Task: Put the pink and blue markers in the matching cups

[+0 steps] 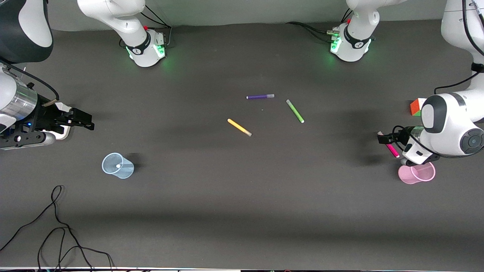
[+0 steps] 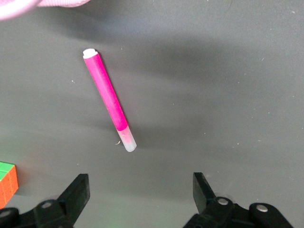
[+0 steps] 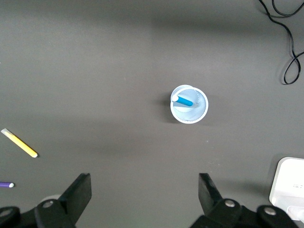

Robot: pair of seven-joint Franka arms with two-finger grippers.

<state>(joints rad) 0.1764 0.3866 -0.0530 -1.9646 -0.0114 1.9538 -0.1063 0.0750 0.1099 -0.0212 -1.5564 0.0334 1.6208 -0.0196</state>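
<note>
The pink marker lies flat on the table beside the upright pink cup, a little farther from the front camera than it. My left gripper hangs open and empty over the marker's pale cap end. In the left wrist view the marker lies ahead of the open gripper, with the pink cup's rim at the frame edge. The blue marker stands inside the pale blue cup, and the cup also shows in the front view. My right gripper is open and empty, above the table near that cup.
Yellow, green and purple markers lie mid-table. A colour cube sits by the left arm. A black cable trails near the front edge. A white object lies under the right hand.
</note>
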